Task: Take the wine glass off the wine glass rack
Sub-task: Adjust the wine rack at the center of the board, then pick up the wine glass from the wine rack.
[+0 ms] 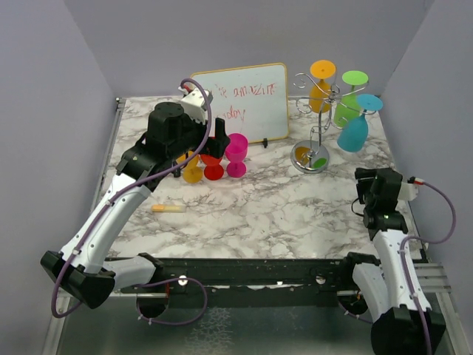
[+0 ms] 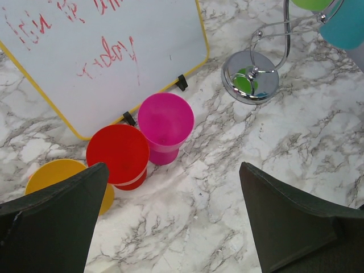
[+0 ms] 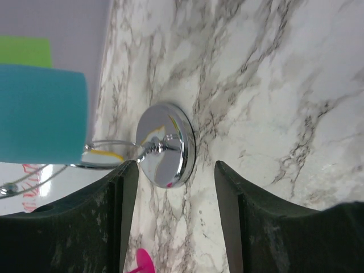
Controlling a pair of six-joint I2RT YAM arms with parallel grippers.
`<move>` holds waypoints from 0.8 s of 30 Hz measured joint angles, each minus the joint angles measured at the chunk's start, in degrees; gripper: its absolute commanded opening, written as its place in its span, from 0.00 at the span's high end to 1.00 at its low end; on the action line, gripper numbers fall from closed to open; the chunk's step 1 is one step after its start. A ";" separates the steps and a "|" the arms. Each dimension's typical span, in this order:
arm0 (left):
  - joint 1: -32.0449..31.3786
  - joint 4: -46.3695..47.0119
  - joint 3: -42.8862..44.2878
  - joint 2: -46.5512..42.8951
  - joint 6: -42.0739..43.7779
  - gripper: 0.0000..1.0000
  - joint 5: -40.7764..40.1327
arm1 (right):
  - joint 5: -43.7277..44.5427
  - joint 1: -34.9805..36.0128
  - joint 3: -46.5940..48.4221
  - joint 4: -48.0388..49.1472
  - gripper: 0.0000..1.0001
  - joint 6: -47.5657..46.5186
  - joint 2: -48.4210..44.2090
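Note:
The wine glass rack (image 1: 319,111), a silver wire stand on a round shiny base (image 1: 310,157), stands at the back right. Three wine glasses hang on it upside down: orange (image 1: 321,87), green (image 1: 347,103) and teal (image 1: 356,126). My right gripper (image 1: 363,191) is low over the table in front of the rack, open and holding nothing. Its wrist view shows the rack base (image 3: 168,145) just beyond the right gripper (image 3: 176,165) and the teal glass (image 3: 42,116) at the left. My left gripper (image 2: 173,166) is wide open and empty.
Magenta (image 2: 165,128), red (image 2: 118,154) and yellow (image 2: 62,182) glasses stand on the marble table (image 1: 281,207), under the left gripper (image 1: 216,146) and before a yellow-framed whiteboard (image 1: 240,103). A yellow pen (image 1: 168,208) lies at the front left. Grey walls enclose the table.

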 measured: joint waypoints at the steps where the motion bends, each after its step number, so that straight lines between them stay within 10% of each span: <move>1: 0.00 -0.02 -0.09 0.00 0.00 0.01 0.00 | 1.97 0.00 1.81 -3.30 0.39 -0.26 -1.40; 9: 0.00 -0.04 -1.49 -0.04 0.22 0.01 0.00 | 9.11 -0.24 14.58 -13.14 0.39 -10.97 -7.82; 24: 0.00 0.00 -1.95 -0.28 0.39 0.01 0.00 | 1.49 -0.26 41.70 -15.91 0.36 -27.74 9.27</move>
